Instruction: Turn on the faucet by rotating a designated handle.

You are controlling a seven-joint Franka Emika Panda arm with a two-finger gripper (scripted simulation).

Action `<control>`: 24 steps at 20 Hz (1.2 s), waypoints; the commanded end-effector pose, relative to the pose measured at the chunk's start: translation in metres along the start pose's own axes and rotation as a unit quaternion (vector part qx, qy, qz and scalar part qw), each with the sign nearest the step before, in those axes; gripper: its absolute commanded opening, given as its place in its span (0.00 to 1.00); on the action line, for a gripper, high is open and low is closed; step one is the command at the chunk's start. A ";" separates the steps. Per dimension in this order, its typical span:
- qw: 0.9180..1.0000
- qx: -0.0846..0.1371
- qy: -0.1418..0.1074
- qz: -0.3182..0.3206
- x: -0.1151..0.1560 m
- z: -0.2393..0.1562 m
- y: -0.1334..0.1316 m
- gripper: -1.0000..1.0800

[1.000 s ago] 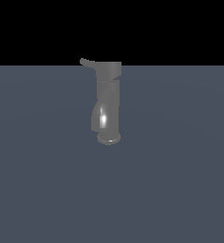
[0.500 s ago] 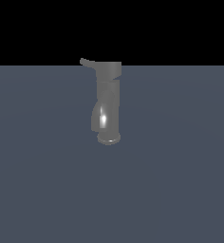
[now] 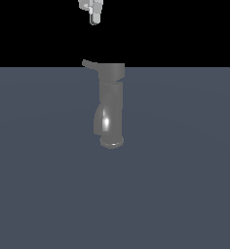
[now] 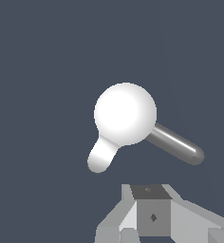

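Note:
The faucet [image 3: 111, 107] is a grey glossy upright cylinder with a flared base on the dark floor, and its curved spout [image 3: 98, 120] points to the exterior view's left. The handle [image 3: 90, 63] is a thin grey rod sticking from the cap [image 3: 112, 72] toward the exterior view's left. My gripper [image 3: 94, 18] hangs above the handle's tip, well apart from it, with its fingers together and empty. The wrist view looks down on the bright cap [image 4: 125, 114], the spout [image 4: 102, 156] and the handle rod [image 4: 175, 144]. My gripper [image 4: 152, 217] shows at that picture's edge.
A flat dark blue-grey floor [image 3: 185, 185] surrounds the faucet. No other object shows in either view.
My gripper has come down into the top of the exterior view, where it did not show before. The faucet and handle have not moved.

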State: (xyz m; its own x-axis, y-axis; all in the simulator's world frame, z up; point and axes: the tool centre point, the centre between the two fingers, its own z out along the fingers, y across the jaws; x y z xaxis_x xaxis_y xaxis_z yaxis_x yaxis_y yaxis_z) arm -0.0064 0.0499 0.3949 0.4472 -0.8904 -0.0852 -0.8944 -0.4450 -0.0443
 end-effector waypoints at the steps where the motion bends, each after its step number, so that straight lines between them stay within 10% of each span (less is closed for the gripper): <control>1: 0.999 -0.002 0.003 0.033 0.003 0.011 -0.011 0.00; 24: 0.968 -0.011 0.045 0.246 0.021 0.096 -0.081 0.00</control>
State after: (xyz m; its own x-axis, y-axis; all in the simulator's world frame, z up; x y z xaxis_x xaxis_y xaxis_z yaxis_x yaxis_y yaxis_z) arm 0.0732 0.0754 0.3035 -0.0213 -0.9997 -0.0072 -0.9998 0.0213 0.0017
